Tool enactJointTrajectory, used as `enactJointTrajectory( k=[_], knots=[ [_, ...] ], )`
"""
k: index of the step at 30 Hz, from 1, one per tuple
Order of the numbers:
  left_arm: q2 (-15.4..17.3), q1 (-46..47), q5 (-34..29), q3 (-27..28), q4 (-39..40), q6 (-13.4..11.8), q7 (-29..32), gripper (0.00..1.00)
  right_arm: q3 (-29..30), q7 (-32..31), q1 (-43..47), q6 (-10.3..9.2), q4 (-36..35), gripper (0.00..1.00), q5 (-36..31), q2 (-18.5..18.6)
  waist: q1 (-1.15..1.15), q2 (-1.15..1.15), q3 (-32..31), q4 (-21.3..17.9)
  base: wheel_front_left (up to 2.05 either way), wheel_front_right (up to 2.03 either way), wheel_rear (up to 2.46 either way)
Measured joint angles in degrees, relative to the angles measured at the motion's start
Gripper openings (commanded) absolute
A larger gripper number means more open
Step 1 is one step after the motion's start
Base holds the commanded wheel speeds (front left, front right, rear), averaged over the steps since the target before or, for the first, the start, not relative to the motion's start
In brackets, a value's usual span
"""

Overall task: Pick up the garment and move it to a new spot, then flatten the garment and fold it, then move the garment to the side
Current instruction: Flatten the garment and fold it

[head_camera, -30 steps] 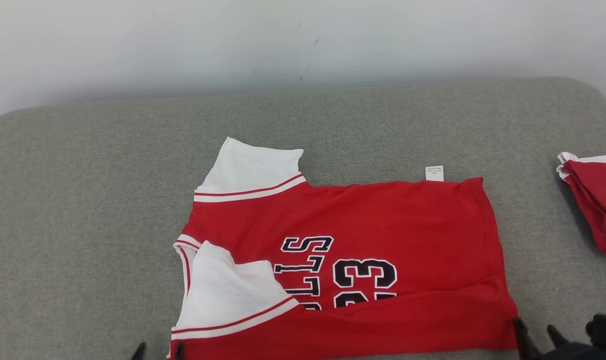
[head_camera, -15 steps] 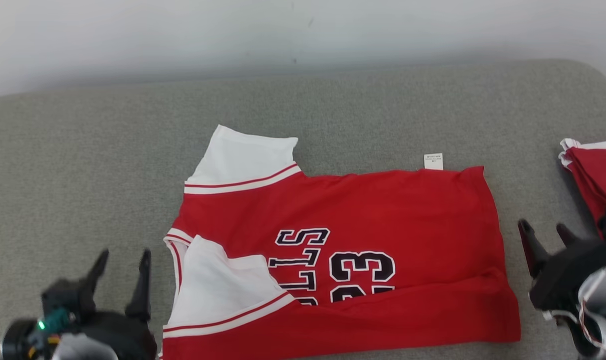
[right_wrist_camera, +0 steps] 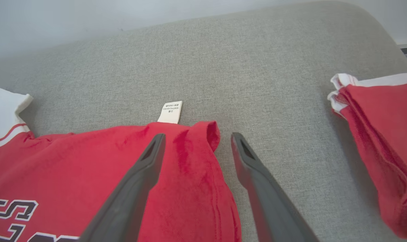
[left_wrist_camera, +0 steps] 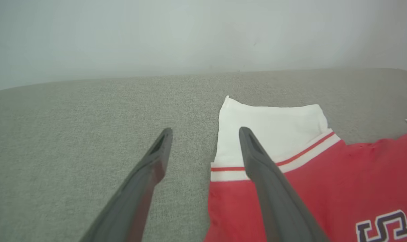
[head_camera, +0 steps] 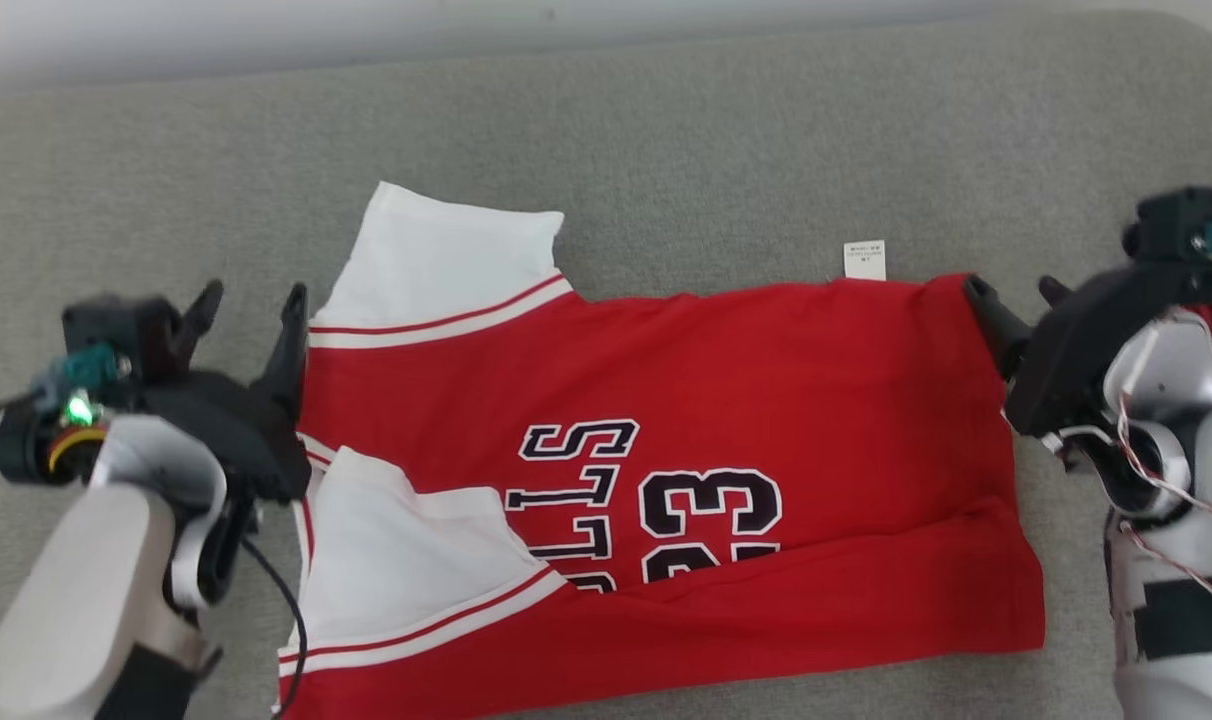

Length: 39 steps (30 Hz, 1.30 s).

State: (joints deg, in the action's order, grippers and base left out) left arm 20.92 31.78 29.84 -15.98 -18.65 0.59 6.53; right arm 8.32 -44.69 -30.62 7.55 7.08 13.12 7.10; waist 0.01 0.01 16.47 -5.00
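Garment (head_camera: 766, 380) lies near folded red pile (right_wrist_camera: 385, 141).

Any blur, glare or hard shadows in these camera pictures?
Head view: even light, no glare; the left gripper and its wrist look blurred, the red and white jersey fairly sharp. Left wrist view: the pale wall looks hazy and washed out. Right wrist view: crisp, faint shadows only, the small white care label has unreadable print.

Pale grey forearms (head_camera: 76, 590) bear black wrists (head_camera: 206, 420), thin cables (head_camera: 299, 630) and 2 dark fingers (left_wrist_camera: 274, 201).
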Motion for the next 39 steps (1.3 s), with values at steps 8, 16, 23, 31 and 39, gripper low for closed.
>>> enactJointTrajectory(
  k=[8, 16, 23, 31, 39],
  knots=[
    [-0.77, 10.53, 0.31, -1.07, -7.54, 1.45, 3.01, 1.0, -5.94, -1.41, -7.2, 0.0, 5.11, 1.0, 0.6, 0.57, 0.0, 0.0, 4.01, -2.43, 0.0, 0.0, 0.0],
    [-0.93, 17.34, 0.15, -2.24, -13.18, 2.38, 6.27, 1.0, -7.7, 0.59, -10.79, 0.0, 6.64, 1.0, 1.99, 1.35, 0.0, 0.0, 7.88, -4.92, 0.0, 0.0, 0.0],
    [-0.69, 19.76, -0.03, -2.63, -17.01, 1.52, 7.37, 1.0, -9.16, 1.46, -10.69, 0.0, 6.76, 1.0, 3.2, 2.24, 0.0, 0.0, 10.09, -6.75, 0.0, 0.0, 0.0],
    [0.59, 21.84, -1.11, -3.75, -19.98, 1.46, 9.57, 1.0, -11.06, 1.76, -11.22, 0.0, 6.25, 1.0, 3.78, 2.61, -0.02, -0.01, 11.11, -8.05, 0.0, 0.0, 0.0],
    [1.96, 24.05, -0.4, -4.64, -19.36, 2.96, 15.23, 1.0, -9.23, -1.3, -13.65, 0.0, 5.83, 1.0, 2.61, 3.54, -0.02, -0.01, 12.74, -8.57, 0.0, 0.0, 0.0]
  ],
)
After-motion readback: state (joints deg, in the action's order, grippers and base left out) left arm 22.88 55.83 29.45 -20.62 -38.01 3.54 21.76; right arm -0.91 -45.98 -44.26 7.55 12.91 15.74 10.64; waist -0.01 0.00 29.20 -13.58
